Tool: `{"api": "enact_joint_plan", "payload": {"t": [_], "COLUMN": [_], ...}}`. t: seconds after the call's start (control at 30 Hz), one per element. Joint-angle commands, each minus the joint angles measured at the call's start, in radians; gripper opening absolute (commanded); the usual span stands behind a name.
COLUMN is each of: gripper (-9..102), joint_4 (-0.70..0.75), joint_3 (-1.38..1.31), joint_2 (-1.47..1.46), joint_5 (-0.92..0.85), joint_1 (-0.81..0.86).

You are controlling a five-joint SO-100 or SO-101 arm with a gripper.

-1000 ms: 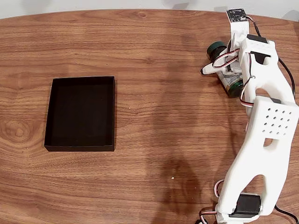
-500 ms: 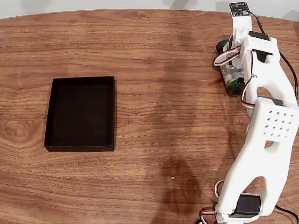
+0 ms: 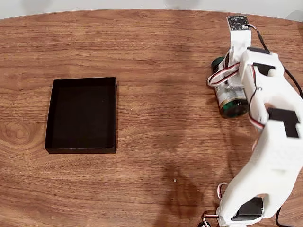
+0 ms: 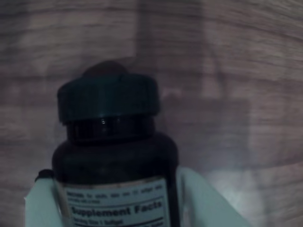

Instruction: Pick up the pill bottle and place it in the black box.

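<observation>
The wooden worktop (image 3: 156,56) carried everything, with the white arm (image 3: 270,156) rising from its lower right edge in the fixed view and reaching toward the far right corner. The black box (image 3: 81,115) lay flat and open well apart on the left side of that view, nothing in it. At the arm's end the gripper (image 3: 226,81) had the pill bottle (image 3: 230,97) between its fingers, the bottle lying roughly along the reach of the arm, base toward the camera and cap (image 3: 218,63) pointing away. In the wrist view the pill bottle (image 4: 113,156) stood close against the lens, cap (image 4: 108,99) uppermost in the picture, with a white finger (image 4: 199,198) pressed beside its labelled body on the right and another white part low on the left, so the fingers looked clenched on the bottle's body below the neck. The bottle hung just clear of the worktop. The step in hand appeared to be the lift and carry. To do it well, the grasp should be kept firm, the bottle raised enough to clear the box's low walls, then swung left across the worktop and lowered over the middle of the box before release.
</observation>
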Motion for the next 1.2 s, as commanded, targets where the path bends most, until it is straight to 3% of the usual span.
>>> {"api": "enact_joint_plan", "payload": {"t": [0.0, 0.3, 0.7, 0.87, 1.17], "gripper": [5, 4, 3, 1, 0], "joint_4": [-0.052, -0.106, -0.563, -0.818, -1.112], "joint_3": [0.170, 0.500, 0.830, 0.914, 0.943], "joint_2": [0.339, 0.693, 0.950, 0.936, 0.821], "joint_5": [-0.014, -0.066, -0.316, -0.387, -0.433], "joint_1": [-0.037, -0.117, -0.374, -0.471, -0.555]}}
